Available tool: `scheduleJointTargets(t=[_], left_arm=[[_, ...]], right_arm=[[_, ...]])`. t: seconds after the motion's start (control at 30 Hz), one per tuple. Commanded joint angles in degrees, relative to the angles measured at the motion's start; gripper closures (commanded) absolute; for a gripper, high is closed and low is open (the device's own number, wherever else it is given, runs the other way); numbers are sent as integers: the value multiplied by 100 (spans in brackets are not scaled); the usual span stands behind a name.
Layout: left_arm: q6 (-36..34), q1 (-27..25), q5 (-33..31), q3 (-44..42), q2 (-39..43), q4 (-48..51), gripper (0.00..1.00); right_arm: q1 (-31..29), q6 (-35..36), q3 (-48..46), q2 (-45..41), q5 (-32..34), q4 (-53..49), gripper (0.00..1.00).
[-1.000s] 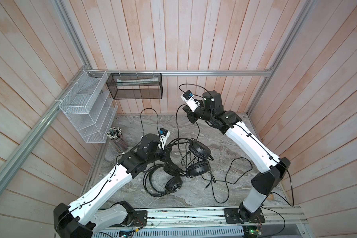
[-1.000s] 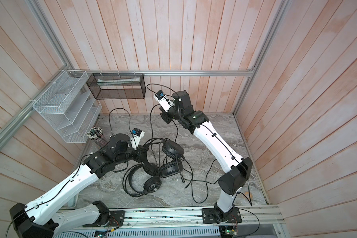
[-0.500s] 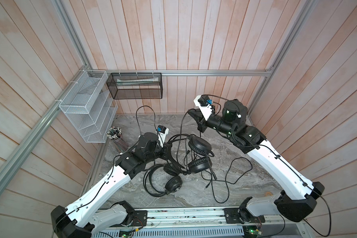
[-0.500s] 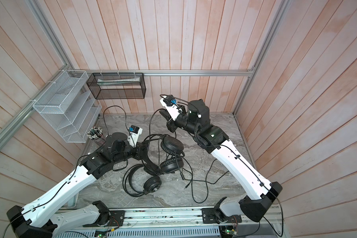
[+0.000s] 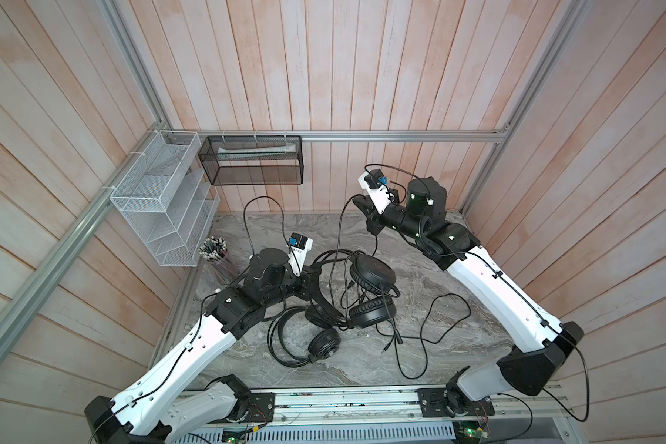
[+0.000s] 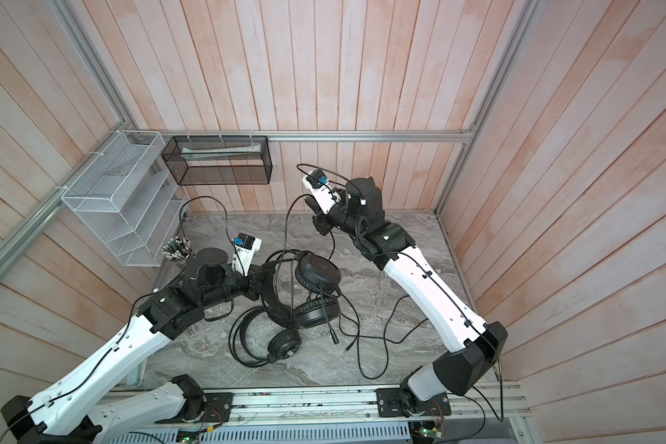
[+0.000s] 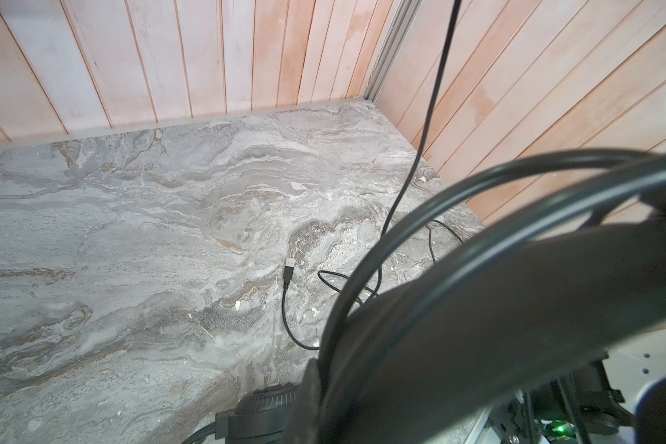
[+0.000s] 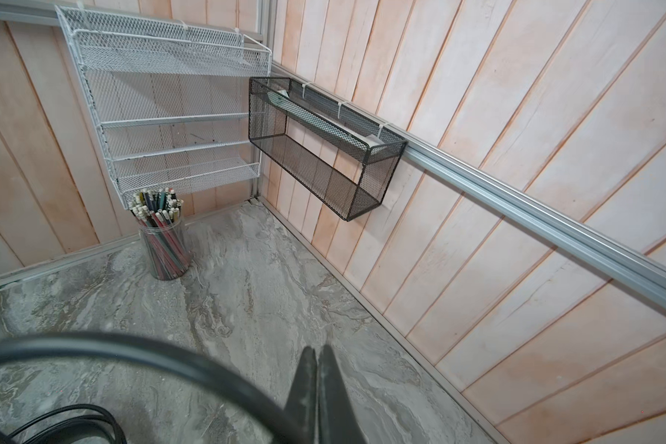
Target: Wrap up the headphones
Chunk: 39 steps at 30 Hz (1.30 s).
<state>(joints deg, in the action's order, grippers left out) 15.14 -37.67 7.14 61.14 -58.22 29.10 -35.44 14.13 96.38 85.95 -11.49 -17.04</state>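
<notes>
Two black headphones lie tangled mid-table. One headphones (image 5: 373, 269) (image 6: 318, 271) stands tilted, its headband in my left gripper (image 5: 311, 276) (image 6: 264, 276), which is shut on it. That headband (image 7: 477, 307) fills the left wrist view and hides the fingers. The other headphones (image 5: 323, 344) (image 6: 284, 345) lies flat in front, its earcup (image 7: 262, 407) below the held band. My right gripper (image 5: 360, 202) (image 6: 310, 202) (image 8: 318, 351) is raised near the back wall, shut on a thin black cable (image 5: 338, 246) (image 6: 287, 223) that runs down to the held headphones.
Loose cable loops (image 5: 439, 326) and a USB plug (image 7: 290, 265) lie on the right half of the marble table (image 5: 420, 261). A cup of pencils (image 5: 214, 250) (image 8: 162, 238) stands back left under a white mesh rack (image 5: 158, 203). A black mesh basket (image 5: 254, 161) hangs on the back wall.
The right arm has risen a little, carrying the pinched cable with it. The left gripper and the held headphones have barely shifted.
</notes>
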Motion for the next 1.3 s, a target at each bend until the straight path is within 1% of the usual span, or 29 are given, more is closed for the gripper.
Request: scheduleJointTargets(t=[0.0, 0.13, 0.23, 0.33, 0.47, 0.53, 0.67, 0.77, 0.87, 0.93, 1.0, 1.1, 1.17, 1.23, 1.27], left_arm=[[-35, -21, 8, -78, 211, -119, 100], [-78, -21, -102, -68, 306, 17, 100], [-148, -19, -204, -72, 350, 147, 100], [-212, -21, -328, -82, 377, 228, 100], [-279, -21, -483, -72, 382, 328, 100], [-291, -21, -494, -70, 413, 354, 100], [-321, -21, -592, 38, 490, 420, 100], [-237, -21, -452, 149, 671, 350, 100], [-11, -15, -248, 382, 798, 266, 100], [194, -17, -51, 604, 894, 130, 100], [353, -21, -96, 859, 964, 34, 100], [405, -21, -484, 1578, 823, 215, 100], [364, -18, -799, 2076, 601, 367, 100], [332, -12, -1168, 2537, 312, 529, 100], [327, -13, -1352, 2706, 191, 593, 100]], right_arm=[[184, 42, 256, 80, -60, 75, 100], [394, -52, 342, 263, -100, 189, 100], [646, -255, 404, 360, -279, 424, 100], [869, -443, 656, 586, -664, 481, 100], [873, -427, 728, 669, -1327, 662, 100], [876, -504, 777, 720, -1370, 750, 100], [899, -425, 1028, 1041, -1314, 372, 100], [1002, -510, 953, 1354, -1429, 274, 100], [1008, -559, 878, 1701, -1525, 122, 100], [1005, -677, 533, 1779, -1589, 362, 100], [1009, -807, 31, 1713, -1598, 798, 100], [1007, -1096, -761, 1451, -1738, 1615, 100], [1008, -1358, -1239, 1284, -1885, 2148, 100], [961, -1505, -1679, 1152, -2139, 2546, 100], [913, -1558, -1874, 1097, -2155, 2721, 100]])
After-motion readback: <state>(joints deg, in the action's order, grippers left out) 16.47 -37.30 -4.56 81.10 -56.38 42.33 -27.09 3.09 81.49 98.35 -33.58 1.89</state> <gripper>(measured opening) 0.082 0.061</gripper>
